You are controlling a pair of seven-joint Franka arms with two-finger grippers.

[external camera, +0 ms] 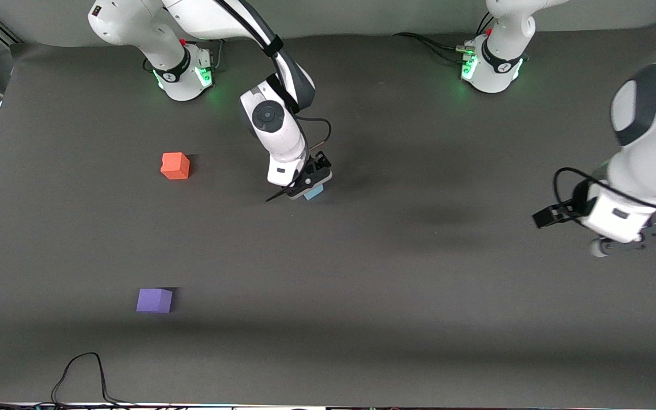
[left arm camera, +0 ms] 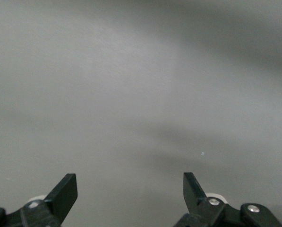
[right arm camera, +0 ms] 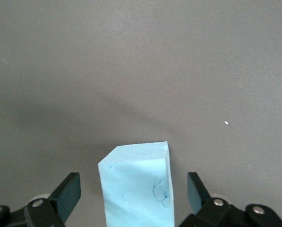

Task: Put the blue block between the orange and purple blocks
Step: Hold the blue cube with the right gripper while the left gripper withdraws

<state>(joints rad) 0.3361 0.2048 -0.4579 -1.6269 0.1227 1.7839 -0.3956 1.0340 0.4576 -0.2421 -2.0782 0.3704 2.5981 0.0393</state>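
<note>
The right gripper (external camera: 309, 186) sits spread around the blue block (external camera: 314, 192), roughly 3 o'clock of the orange block (external camera: 175, 165), purple block (external camera: 154, 300) at its 6. It should probably centre before squeezing. Only the wrist view shows gaps beside both fingers (right arm camera: 66, 195). The left gripper (external camera: 630, 244) waits, spread, empty.

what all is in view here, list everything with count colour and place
blue block: 1, light blue, on the table between the right end effector's open fingers
orange block: 1, orange-red, toward the right arm's end
purple block: 1, violet, nearer the front camera than the orange block
cable: 1, black, at the table edge nearest the front camera
table: 1, dark grey
right end effector: open, around the blue block
left end effector: open, waiting over bare table
</note>
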